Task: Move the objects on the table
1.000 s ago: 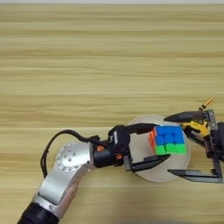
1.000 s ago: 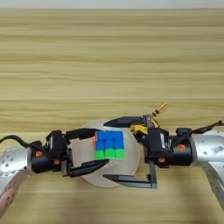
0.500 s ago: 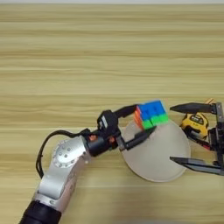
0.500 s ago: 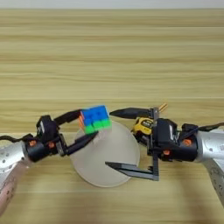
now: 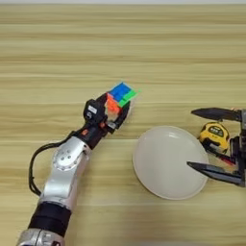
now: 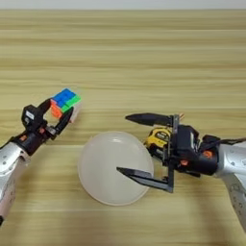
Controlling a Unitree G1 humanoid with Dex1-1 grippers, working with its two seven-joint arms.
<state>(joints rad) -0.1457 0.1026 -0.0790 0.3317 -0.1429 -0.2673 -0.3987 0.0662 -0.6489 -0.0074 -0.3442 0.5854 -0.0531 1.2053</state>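
In the left eye view, the left gripper (image 5: 116,106) holds the puzzle cube (image 5: 120,96) between its two black fingers. The fingers are closed tight on it. The cube is small and has many colours: blue on top, green on one side, orange on another, and a bit of white. It sits tilted, up and to the left of the round cream plate (image 5: 169,162), over the wooden bench (image 5: 120,43). I cannot tell if it touches the wood. The plate has nothing on it. At the right edge, the right gripper (image 5: 198,139) has its fingers spread wide. The yellow and black tape measure (image 5: 215,136) sits between them, just beside the plate's right rim.

In the right eye view, the cube (image 6: 66,103) shows on the far left, pinched in the left gripper (image 6: 59,111), well apart from the plate (image 6: 115,167). The right gripper (image 6: 123,144) is wide open. One finger reaches out above the tape measure (image 6: 158,138) and the other lies over the plate. The tape measure rests on the bench, touching neither finger that I can see.
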